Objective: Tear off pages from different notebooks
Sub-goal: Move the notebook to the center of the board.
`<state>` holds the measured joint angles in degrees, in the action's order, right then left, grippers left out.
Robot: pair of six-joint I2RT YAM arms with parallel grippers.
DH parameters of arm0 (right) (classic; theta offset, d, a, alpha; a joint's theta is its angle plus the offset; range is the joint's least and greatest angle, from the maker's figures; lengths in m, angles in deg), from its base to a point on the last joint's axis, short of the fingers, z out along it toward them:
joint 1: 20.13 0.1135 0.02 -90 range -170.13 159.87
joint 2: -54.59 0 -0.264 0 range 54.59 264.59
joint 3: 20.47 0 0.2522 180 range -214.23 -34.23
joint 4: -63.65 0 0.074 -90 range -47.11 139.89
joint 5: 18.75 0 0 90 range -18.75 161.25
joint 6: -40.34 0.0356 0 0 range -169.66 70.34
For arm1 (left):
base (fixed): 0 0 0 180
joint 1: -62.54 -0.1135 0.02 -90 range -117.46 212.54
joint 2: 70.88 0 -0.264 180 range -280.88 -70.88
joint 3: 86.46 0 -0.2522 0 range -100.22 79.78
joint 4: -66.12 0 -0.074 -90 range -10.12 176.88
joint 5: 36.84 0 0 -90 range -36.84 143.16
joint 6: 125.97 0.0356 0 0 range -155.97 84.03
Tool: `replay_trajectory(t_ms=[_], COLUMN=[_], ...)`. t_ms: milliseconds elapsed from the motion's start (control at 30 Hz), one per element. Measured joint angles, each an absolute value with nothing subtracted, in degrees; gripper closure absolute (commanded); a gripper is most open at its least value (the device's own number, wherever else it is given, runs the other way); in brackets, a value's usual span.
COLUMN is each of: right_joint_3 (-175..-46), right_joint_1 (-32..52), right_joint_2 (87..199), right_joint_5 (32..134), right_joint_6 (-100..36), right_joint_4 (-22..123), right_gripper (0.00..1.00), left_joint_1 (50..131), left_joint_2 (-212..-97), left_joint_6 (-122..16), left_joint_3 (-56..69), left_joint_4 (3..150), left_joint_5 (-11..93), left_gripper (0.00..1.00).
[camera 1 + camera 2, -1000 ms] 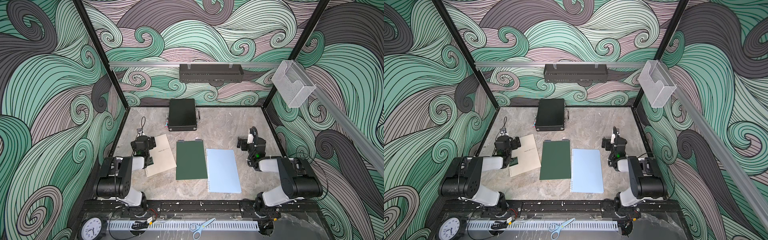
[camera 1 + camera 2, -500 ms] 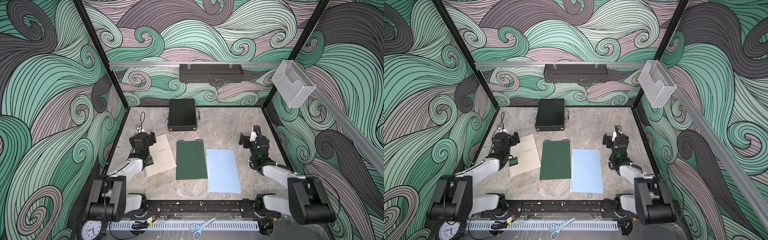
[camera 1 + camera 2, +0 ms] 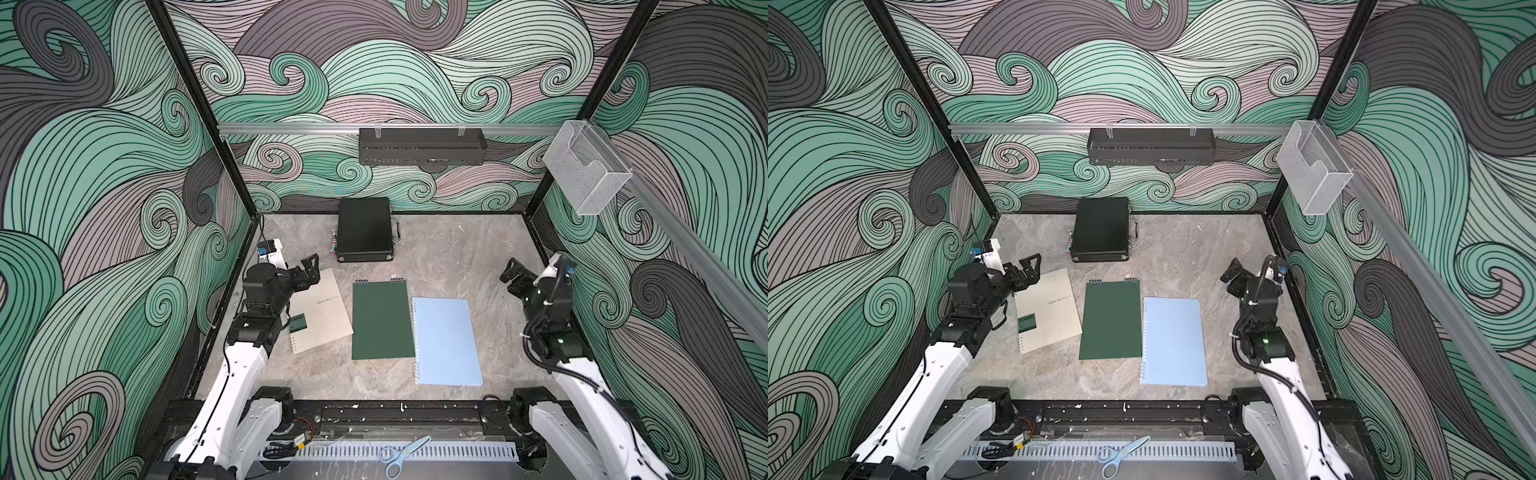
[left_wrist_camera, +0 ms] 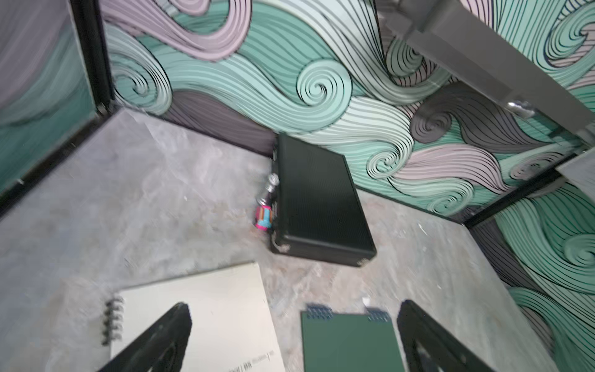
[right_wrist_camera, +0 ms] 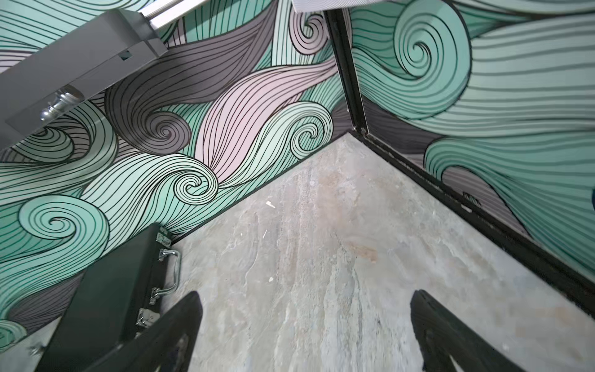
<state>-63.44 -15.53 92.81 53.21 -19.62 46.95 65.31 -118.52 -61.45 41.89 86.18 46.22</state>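
Three closed notebooks lie side by side on the grey floor in both top views: a beige one (image 3: 318, 316) with a small green label at the left, a dark green top-bound one (image 3: 382, 320) in the middle, and a light blue side-bound one (image 3: 446, 340) at the right. No loose pages show. My left gripper (image 3: 311, 271) hovers open over the far corner of the beige notebook (image 4: 199, 315), with the green notebook (image 4: 351, 344) beside it. My right gripper (image 3: 510, 272) stands open above bare floor, right of the blue notebook and apart from it; in the right wrist view the right gripper (image 5: 306, 294) holds nothing.
A black hard case (image 3: 365, 229) with metal latches lies at the back wall, a small pink-and-blue object (image 4: 264, 219) beside it. A black shelf (image 3: 422, 145) hangs on the back rail, a clear holder (image 3: 586, 166) on the right wall. Blue scissors (image 3: 403, 455) lie on the front rail.
Both arms have unfolded and lifted, carrying the grippers up and toward the front of the cell. Both grippers stayed open. The notebooks have not moved.
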Motion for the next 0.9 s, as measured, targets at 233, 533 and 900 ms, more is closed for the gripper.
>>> replay_trajectory(t_ms=[233,533,900], right_joint_3=[-59.22,-56.82,-52.47], right_joint_1=[-16.09,-16.12,-15.5], right_joint_2=[77.92,87.19,84.68], right_joint_5=[57.38,67.59,75.02], right_joint_6=[-12.71,-8.08,-8.45], right_joint_4=[30.92,24.83,19.14], right_gripper=[0.01,0.01,0.01], left_joint_1=[65.29,65.31,68.43], left_joint_2=[-113.43,-94.45,-112.36], left_joint_6=[-70.34,-80.51,-87.19], left_joint_3=[49.02,52.43,49.74], left_joint_4=[96.76,100.04,98.71], left_joint_5=[46.99,52.04,51.56], left_gripper=[0.01,0.14,0.24])
